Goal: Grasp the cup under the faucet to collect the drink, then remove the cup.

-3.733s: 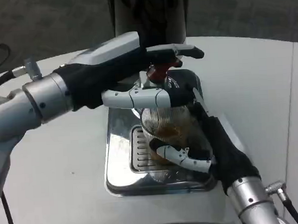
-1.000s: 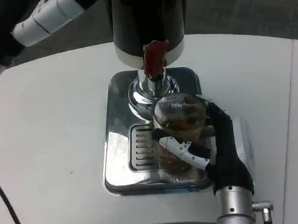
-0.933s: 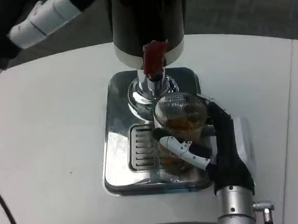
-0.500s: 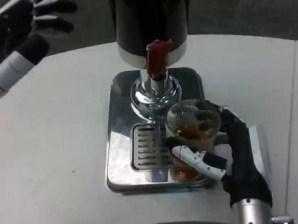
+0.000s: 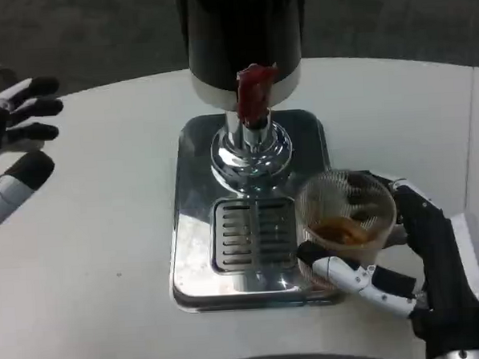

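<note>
A clear ribbed cup (image 5: 345, 214) with amber drink in it sits at the right edge of the steel drip tray (image 5: 195, 230), off to the right of the grate. My right hand (image 5: 424, 254) holds it, fingers wrapped around its front and right side. The chrome faucet (image 5: 251, 143) with its red lever (image 5: 252, 92) stands on the tray under the black dispenser (image 5: 244, 30). My left hand (image 5: 8, 135) is at the far left edge, above the table, fingers spread and holding nothing.
White table (image 5: 91, 260) surrounds the tray, with bare surface to the left and right. A seam in the table (image 5: 469, 159) runs down the right side.
My right hand has carried the cup rightward, out from under the faucet to the tray's right edge. My left hand left the lever and withdrew to the far left.
</note>
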{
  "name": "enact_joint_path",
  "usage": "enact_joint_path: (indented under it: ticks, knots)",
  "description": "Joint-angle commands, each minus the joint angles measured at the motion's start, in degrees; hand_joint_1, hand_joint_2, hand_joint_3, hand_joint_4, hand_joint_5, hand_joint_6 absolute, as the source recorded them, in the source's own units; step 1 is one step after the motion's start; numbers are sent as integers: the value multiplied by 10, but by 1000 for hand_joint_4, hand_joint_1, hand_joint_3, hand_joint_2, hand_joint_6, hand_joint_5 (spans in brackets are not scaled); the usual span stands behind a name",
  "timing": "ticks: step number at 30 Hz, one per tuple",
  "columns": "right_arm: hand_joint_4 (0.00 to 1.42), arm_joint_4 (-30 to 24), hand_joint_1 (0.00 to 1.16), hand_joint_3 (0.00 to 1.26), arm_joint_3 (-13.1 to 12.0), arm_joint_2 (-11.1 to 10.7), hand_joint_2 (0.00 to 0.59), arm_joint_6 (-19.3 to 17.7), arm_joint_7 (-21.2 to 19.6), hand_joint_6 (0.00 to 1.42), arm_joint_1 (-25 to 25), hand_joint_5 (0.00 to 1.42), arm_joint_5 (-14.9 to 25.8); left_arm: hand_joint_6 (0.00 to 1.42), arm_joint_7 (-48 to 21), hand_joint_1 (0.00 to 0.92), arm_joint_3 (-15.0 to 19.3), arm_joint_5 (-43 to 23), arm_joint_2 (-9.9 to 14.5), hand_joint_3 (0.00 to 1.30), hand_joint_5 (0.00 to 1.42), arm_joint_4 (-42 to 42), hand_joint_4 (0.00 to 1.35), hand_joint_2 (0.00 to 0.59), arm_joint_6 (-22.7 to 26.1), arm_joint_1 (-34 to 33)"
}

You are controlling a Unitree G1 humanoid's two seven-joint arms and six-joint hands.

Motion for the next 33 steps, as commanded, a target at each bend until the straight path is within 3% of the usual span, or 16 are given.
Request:
enact_joint_path:
  ticks: [1,8,20,33]
  knots:
    - [918,-65,918,786,-16,-15,189,25,42,696,10,943,-3,252,16,0,-13,34,-11,178,266,8,188,94,-17,41]
    - [959,-135,978,834,-23,-42,172,36,105,724,50,956,-2,154,29,0,-39,107,-8,107,137,-19,66,89,-16,105]
    - [971,-181,996,843,-23,-49,174,43,157,725,57,956,7,145,42,0,-36,115,-22,105,127,-67,61,92,-52,170]
    - [982,-251,1019,869,-26,-62,177,52,206,725,85,968,18,100,24,0,-106,189,-22,79,44,-168,0,90,-56,222]
